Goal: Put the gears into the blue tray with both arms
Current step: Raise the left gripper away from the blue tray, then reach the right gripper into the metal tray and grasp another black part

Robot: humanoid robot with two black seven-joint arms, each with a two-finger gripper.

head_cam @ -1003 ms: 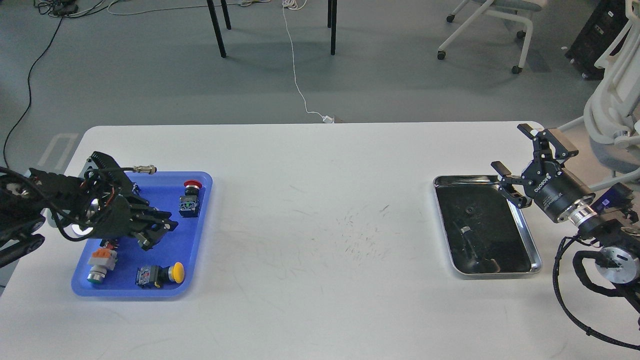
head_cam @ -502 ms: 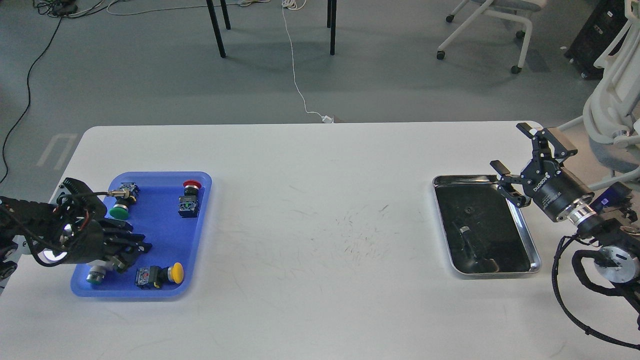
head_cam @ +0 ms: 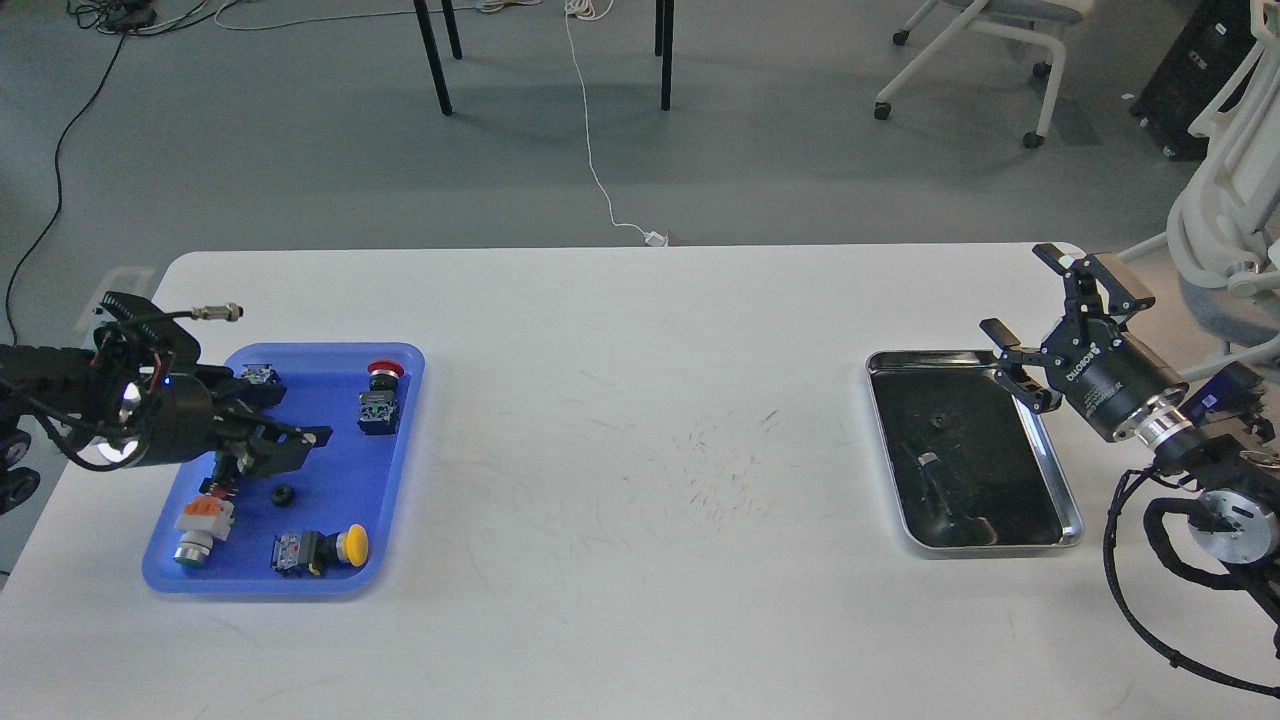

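Observation:
The blue tray (head_cam: 325, 470) lies at the table's left. One gear (head_cam: 283, 494), small and black, rests on its floor near the middle. Just above and left of that gear hovers my left gripper (head_cam: 288, 420), open, with nothing between its fingers. A second gear (head_cam: 937, 418) lies in the dark inside of the silver metal tray (head_cam: 1070, 500) at the right. Over that tray's far right corner my right gripper (head_cam: 1024, 300) stands wide open and empty, up and to the right of the gear.
Several push-button switches share the blue tray: a red-capped one (head_cam: 380, 396), a yellow-capped one (head_cam: 324, 548) and an orange-bodied one (head_cam: 197, 528). A reflection of my right arm shows in the silver tray. White chairs stand beyond the table's right edge.
My left gripper has drawn back and up from the tray's front left. A gear now lies bare on the blue tray where none showed before. The right arm has barely moved.

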